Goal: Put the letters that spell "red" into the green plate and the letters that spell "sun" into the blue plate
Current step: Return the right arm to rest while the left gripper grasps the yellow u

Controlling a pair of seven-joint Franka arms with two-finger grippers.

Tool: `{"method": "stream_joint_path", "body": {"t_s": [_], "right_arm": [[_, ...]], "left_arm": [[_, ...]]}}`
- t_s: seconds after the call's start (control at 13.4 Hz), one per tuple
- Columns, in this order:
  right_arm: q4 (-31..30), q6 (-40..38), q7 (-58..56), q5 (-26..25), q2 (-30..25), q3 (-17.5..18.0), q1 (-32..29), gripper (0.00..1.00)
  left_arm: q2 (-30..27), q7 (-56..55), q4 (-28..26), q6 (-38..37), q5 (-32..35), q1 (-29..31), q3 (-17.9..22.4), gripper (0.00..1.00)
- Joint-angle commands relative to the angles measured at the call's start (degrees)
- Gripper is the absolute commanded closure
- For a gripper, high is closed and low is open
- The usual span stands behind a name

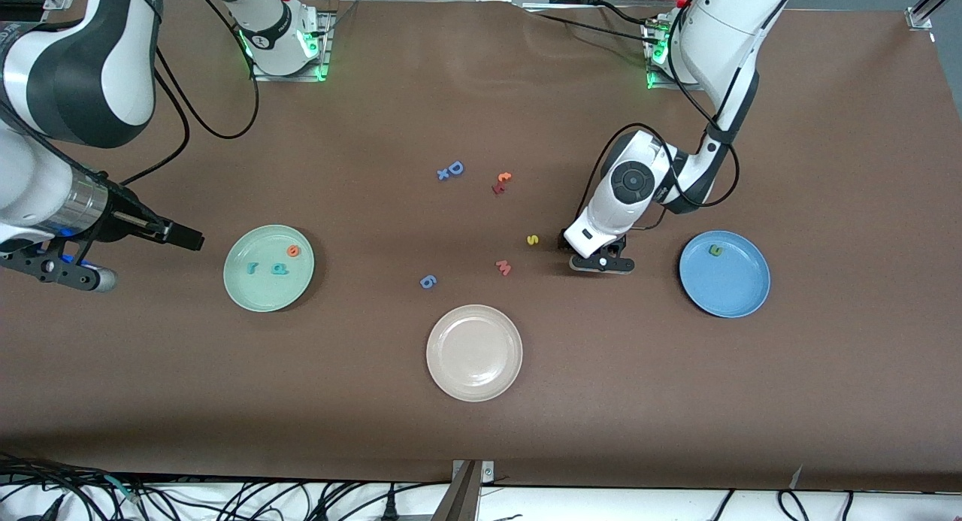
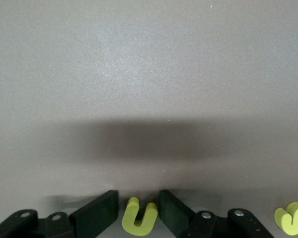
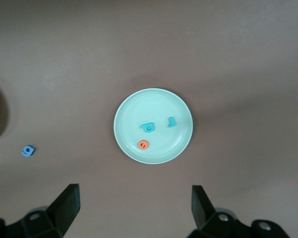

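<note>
1. Left wrist view: left end effector (image 2: 138,208) straddles n (image 2: 139,218) on the counter (image 1: 481,446).
2. Blue plate (image 1: 744,303) lies at 3 o'clock in the front view.
3. Risk: the grip could end up shallow, so n may pop out.
4. Right end effector (image 3: 136,208) is spread, waiting over the counter beside the green plate (image 1: 240,288).

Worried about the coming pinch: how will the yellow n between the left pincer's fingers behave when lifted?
The yellow n looks like thick foam, so probably light and slightly squashy. Its flat faces shouldn't roll. The left pincer flanks its straight legs, though it might twist.
</note>
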Motion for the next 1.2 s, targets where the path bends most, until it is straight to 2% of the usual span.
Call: {"method": "stream_joint_path", "body": {"t_s": [0.0, 0.15, 0.45, 0.52, 0.67, 0.9, 1.12], "right_arm": [[0.38, -0.17, 0.07, 0.73, -3.22, 7.48, -6.30, 0.01], [0.38, -0.09, 0.16, -2.77, -5.68, 16.79, -13.68, 0.01], [-0.24, 1.31, 3.23, -14.81, -10.95, 38.32, -28.79, 0.01], [-0.50, 1.41, 3.23, -16.31, -11.31, 42.11, -32.22, 0.01], [-4.52, 3.85, 2.36, -16.77, -13.76, 45.22, -36.11, 0.01], [-15.67, 13.68, -0.63, -19.05, -19.21, 48.56, -39.72, 0.01], [-15.19, 14.42, -0.54, -19.05, -18.35, 47.52, -38.15, 0.01]], "left_arm": [[1.29, -1.00, 1.06, 0.43, 2.47, -0.13, 0.38, 0.55], [1.20, -0.92, 0.97, 0.43, 2.39, -0.13, 0.38, 0.55], [0.59, -0.56, 1.15, -0.01, 2.38, 0.04, 0.38, 0.55], [0.50, -0.56, 1.15, -0.18, 2.38, 0.04, 0.38, 0.55], [0.24, -0.39, 1.15, -0.27, 2.38, 0.13, 0.38, 0.55], [-0.73, 0.74, 1.41, -2.02, 2.38, 0.75, 0.38, 0.55], [-1.52, 1.55, 1.24, -2.82, 2.47, 1.36, 0.38, 0.55]]}}
